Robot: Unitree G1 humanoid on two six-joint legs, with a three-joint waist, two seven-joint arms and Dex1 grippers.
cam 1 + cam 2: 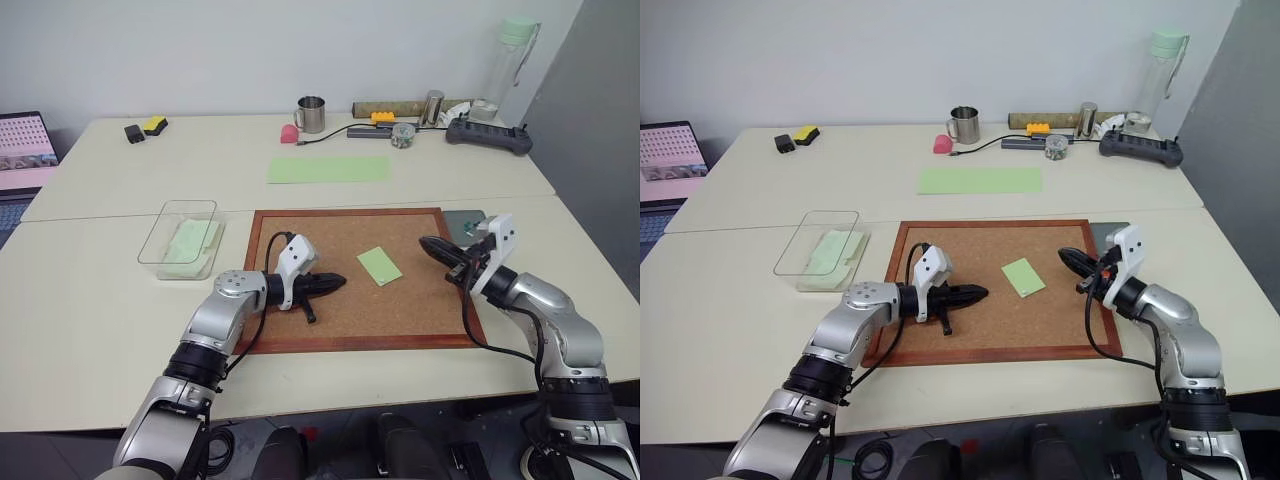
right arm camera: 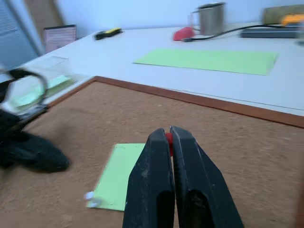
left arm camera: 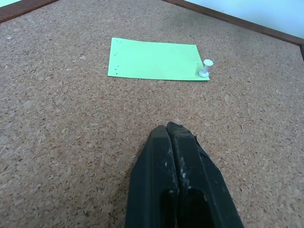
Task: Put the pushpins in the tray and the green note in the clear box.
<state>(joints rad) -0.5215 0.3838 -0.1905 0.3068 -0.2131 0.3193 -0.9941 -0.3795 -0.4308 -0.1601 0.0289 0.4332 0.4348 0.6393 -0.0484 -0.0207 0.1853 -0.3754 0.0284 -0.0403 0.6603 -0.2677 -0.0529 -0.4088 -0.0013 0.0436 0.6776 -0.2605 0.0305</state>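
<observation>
**Red pin lifted, white pin still holding the note**

The right gripper (image 2: 168, 137) has its fingers pressed together on a red pushpin (image 2: 168, 138), a sliver of red showing between the tips, and hangs above the right part of the cork board (image 1: 330, 300). The dark-grey tray (image 1: 462, 222) lies just beyond the board's far right corner, partly hidden behind that gripper. The green note (image 1: 379, 266) lies on the cork near the board's middle, with a white pushpin (image 3: 206, 69) standing at one of its corners. The left gripper (image 1: 328, 284) rests low over the cork to the left of the note, fingers pressed together and holding nothing. The clear box (image 1: 183, 238) sits on the table left of the board, with pale-green paper already inside.

The step in hand looks like carrying the red pin to the tray. That calls for swinging the right gripper far and right until it is over the tray, then spreading the fingers. The white pin must come out before the note can go.
</observation>
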